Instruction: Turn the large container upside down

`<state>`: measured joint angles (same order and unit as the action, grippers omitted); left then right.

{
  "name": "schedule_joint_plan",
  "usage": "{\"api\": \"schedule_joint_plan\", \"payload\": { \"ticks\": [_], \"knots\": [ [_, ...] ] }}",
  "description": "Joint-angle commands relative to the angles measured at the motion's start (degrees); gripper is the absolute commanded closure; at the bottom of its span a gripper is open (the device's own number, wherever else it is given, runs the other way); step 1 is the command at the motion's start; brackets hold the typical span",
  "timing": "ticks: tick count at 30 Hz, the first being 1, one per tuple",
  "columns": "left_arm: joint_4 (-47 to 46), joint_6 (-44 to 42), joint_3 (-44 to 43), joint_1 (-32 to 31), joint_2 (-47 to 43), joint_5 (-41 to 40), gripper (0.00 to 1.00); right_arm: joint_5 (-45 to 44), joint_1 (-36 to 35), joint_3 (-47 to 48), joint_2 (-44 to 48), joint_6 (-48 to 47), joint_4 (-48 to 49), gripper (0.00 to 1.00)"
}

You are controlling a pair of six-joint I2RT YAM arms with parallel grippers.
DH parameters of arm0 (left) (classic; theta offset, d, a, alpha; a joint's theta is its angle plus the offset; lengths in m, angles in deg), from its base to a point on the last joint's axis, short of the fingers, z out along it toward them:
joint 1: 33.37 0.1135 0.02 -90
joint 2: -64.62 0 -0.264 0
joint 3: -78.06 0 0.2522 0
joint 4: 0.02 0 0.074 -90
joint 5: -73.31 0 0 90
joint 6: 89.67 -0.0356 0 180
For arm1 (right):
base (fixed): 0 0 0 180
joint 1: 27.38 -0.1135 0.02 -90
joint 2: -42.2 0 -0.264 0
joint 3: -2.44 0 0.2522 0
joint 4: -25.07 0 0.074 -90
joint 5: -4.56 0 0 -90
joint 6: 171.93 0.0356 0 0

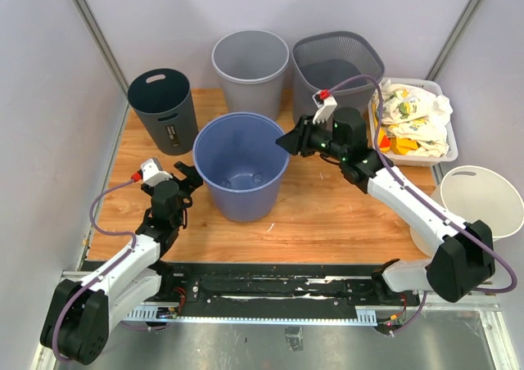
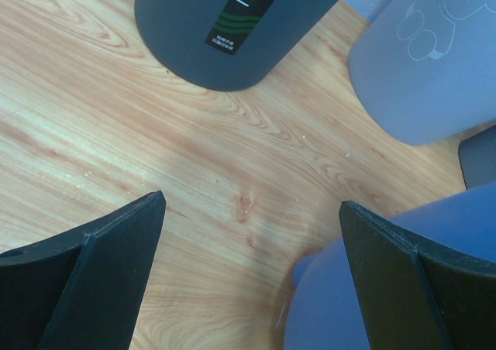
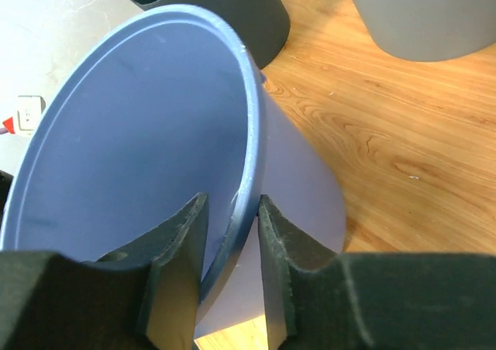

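Note:
The large blue container (image 1: 241, 169) stands mouth up in the middle of the wooden table (image 1: 327, 214). My right gripper (image 1: 288, 141) is at its right rim. In the right wrist view the gripper (image 3: 231, 203) straddles the rim of the container (image 3: 139, 133), one finger inside and one outside, closing on it. My left gripper (image 1: 190, 176) is low by the container's left side, open and empty. In the left wrist view the gripper (image 2: 252, 203) shows bare wood between its jaws, and the container's base (image 2: 341, 303) lies beside the right finger.
A dark grey bin (image 1: 164, 108) stands back left, a light grey bin (image 1: 250, 59) and a dark mesh basket (image 1: 336, 59) at the back. A white tray of bags (image 1: 413, 120) sits at the right. A white bin (image 1: 479, 202) stands off the table's right edge.

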<state>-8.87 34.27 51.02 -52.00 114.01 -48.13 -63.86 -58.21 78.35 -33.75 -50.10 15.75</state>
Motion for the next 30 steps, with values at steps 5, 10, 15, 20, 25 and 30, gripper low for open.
{"api": "schedule_joint_plan", "payload": {
  "ticks": [5, 10, 15, 20, 25, 30],
  "knots": [
    [-0.7, 0.6, -1.5, -0.4, -0.1, -1.1, 0.0, -2.5, -1.9, 5.0, -0.9, -3.4, -7.9, 0.9],
    [-0.6, 0.9, -1.4, -0.4, -0.5, -1.0, 0.0, -6.4, -2.2, 10.0, -1.2, -6.4, -16.2, 0.99],
    [-0.5, 1.0, -1.5, -0.4, -0.6, -0.9, 0.0, -11.1, -2.4, 14.2, 0.6, -9.2, -23.3, 0.99],
    [-0.3, 1.3, -1.5, -0.4, -0.7, -0.8, 0.0, -23.4, -3.0, 22.6, 2.5, -15.8, -36.5, 0.99],
    [-0.2, 1.6, -1.3, -0.4, -1.1, -0.7, 0.0, -37.9, -3.5, 29.8, 2.5, -21.6, -46.4, 0.99],
    [-0.1, 1.9, -1.4, -0.4, -0.8, -0.5, 0.0, -52.0, -5.6, 33.7, 1.4, -25.2, -52.7, 0.99]
  ]
}}
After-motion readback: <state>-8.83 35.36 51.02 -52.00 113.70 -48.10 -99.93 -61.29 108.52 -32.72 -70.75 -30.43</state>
